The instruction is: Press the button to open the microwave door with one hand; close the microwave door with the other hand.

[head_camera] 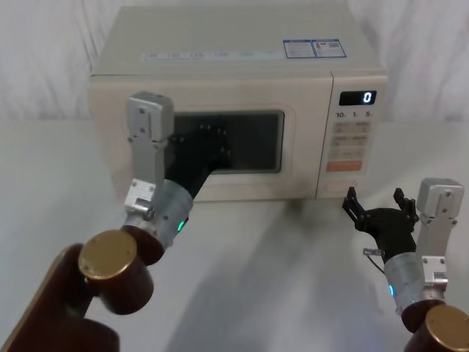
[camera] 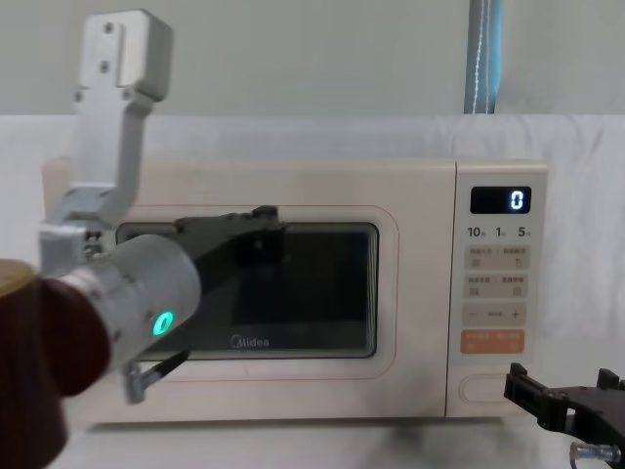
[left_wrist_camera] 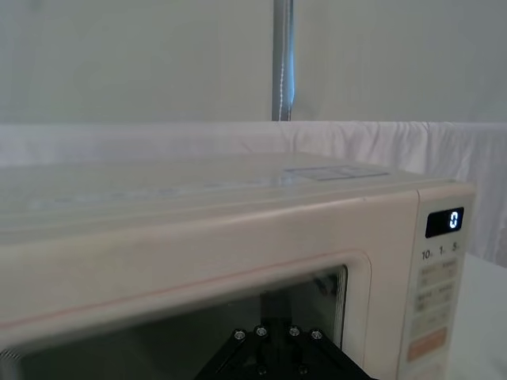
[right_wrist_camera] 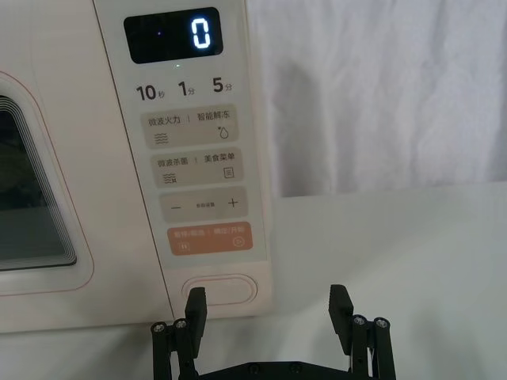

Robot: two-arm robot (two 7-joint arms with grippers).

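Note:
The cream microwave door [head_camera: 293, 158] with its dark window [camera: 322, 283] lies flush against the oven body. My left gripper [head_camera: 212, 143] is held up against the window, its black body dark against the glass [camera: 256, 223]. The wide cream button [right_wrist_camera: 219, 290] sits at the bottom of the control panel [head_camera: 343, 186], under the orange key. Just in front of the button and slightly to its right, my right gripper [right_wrist_camera: 268, 305] stands open and low, apart from the panel [head_camera: 375, 199], with nothing between its fingers [camera: 562, 389].
The microwave [head_camera: 220, 51] stands at the back of a white table [head_camera: 278, 279], before a white curtain. Its display [right_wrist_camera: 173, 36] reads 0. The orange key [right_wrist_camera: 210, 238] and small cream keys lie above the button. Bare table lies between the arms.

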